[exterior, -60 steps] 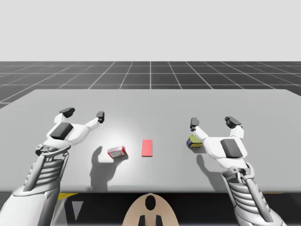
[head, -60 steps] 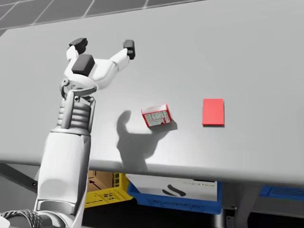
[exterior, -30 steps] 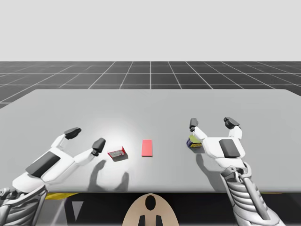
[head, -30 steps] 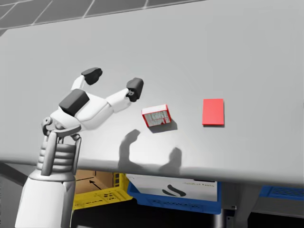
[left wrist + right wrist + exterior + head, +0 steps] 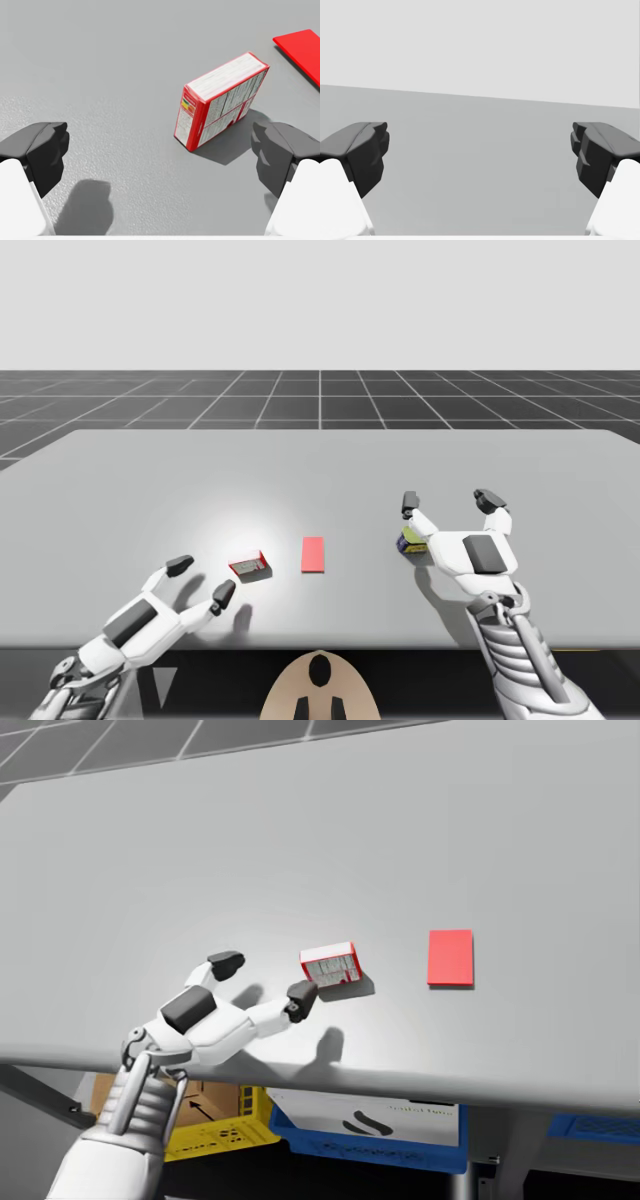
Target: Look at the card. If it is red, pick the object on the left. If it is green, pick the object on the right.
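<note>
Left wrist view: red box (image 5: 220,100) just ahead of left claw (image 5: 160,152), not touching (claw spread wide).

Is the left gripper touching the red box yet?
Apart. In the left wrist view the red box stands ahead of the open left gripper, with grey table showing between it and both fingers.

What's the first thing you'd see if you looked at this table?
The bright red card in the middle of the grey table jumps out first. Left of it sits a red and white box, my open left hand close by, not touching. Right of it, my open right hand is by a small yellow and purple object.
</note>
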Tool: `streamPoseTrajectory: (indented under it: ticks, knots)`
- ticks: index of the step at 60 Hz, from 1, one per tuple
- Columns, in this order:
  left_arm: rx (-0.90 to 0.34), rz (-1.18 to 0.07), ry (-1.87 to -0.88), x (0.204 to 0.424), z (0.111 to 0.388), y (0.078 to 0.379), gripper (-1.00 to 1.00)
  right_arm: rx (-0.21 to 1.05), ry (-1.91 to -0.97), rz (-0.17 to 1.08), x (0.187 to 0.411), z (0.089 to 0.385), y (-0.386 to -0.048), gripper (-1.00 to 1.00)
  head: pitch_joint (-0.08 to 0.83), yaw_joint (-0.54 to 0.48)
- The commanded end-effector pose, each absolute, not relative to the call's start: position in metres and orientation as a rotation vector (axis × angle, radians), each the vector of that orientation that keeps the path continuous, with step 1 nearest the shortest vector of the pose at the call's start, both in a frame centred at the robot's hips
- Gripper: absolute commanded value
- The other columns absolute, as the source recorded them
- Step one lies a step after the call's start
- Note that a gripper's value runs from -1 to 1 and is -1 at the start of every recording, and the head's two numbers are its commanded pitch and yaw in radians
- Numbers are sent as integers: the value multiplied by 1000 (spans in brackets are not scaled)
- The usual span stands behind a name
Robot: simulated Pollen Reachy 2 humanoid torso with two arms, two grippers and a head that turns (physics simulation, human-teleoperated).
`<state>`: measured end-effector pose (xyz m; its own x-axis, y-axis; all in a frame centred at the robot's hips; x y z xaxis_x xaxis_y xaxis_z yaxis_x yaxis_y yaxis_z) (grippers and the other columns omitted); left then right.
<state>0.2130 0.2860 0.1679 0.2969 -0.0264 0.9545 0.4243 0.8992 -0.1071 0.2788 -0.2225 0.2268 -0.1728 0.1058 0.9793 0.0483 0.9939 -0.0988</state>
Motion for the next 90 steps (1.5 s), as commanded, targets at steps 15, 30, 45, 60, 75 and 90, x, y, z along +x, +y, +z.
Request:
streamPoseTrajectory:
  ticks: [15, 30, 45, 60, 75, 90]
  knots:
    - [-329, -400, -1160, 248, 154, 254, -1000, -108, -1746, 41, 279, 225, -220, -1000, 753, 289]
    - [-322, -463, -1129, 264, 153, 231, -1000, -106, -1748, 44, 279, 225, -220, -1000, 751, 286]
    - [-325, -471, -1117, 265, 149, 227, -179, -108, -1750, 46, 279, 226, -221, -1000, 752, 282]
    - [-330, -477, -1135, 258, 151, 230, 1000, -109, -1751, 47, 279, 225, -220, -1000, 744, 284]
    - [-329, -479, -1141, 256, 151, 230, 1000, -108, -1751, 46, 278, 226, -220, -1000, 620, 298]
    - [-330, -484, -1143, 254, 153, 229, 1000, -110, -1750, 45, 277, 226, -220, -1000, 405, 299]
